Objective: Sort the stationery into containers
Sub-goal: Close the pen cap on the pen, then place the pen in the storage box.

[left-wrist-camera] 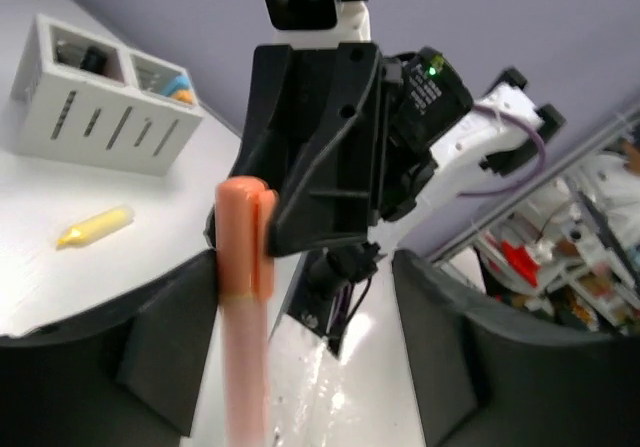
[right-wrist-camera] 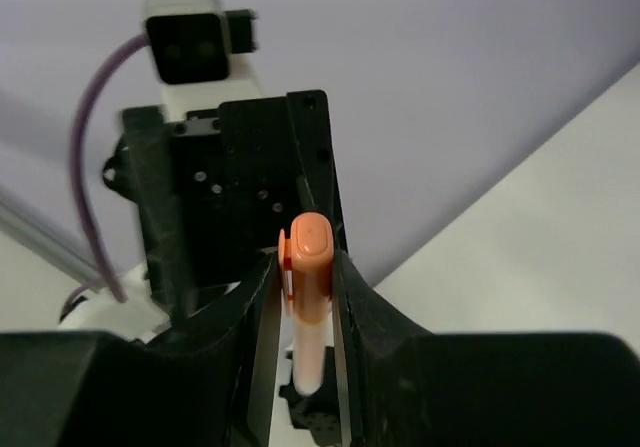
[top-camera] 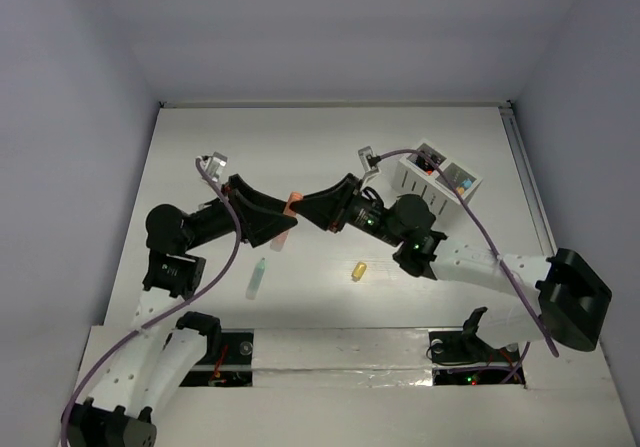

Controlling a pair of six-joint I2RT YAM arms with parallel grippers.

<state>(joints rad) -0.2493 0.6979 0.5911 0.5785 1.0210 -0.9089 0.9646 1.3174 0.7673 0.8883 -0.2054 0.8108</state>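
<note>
Right wrist: matte black right fingers (right-wrist-camera: 365, 327) pinch smooth, round-capped orange highlighter (right-wrist-camera: 308, 287); left fingers (left-wrist-camera: 450, 357) spread.

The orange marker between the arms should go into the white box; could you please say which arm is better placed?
Right. The right fingers clamp the orange marker, the left fingers stand open, and the white box lies on the right arm's side.

Your top view's evenly lit from above: soft, short shadows on the white table (top-camera: 330, 147), no blown highlights. Left wrist: orange marker (left-wrist-camera: 243, 297) blurs up close; bright streak beneath it, probably table glare. Right wrist: background flat, bottom edge dark, marker cap sharp.
</note>
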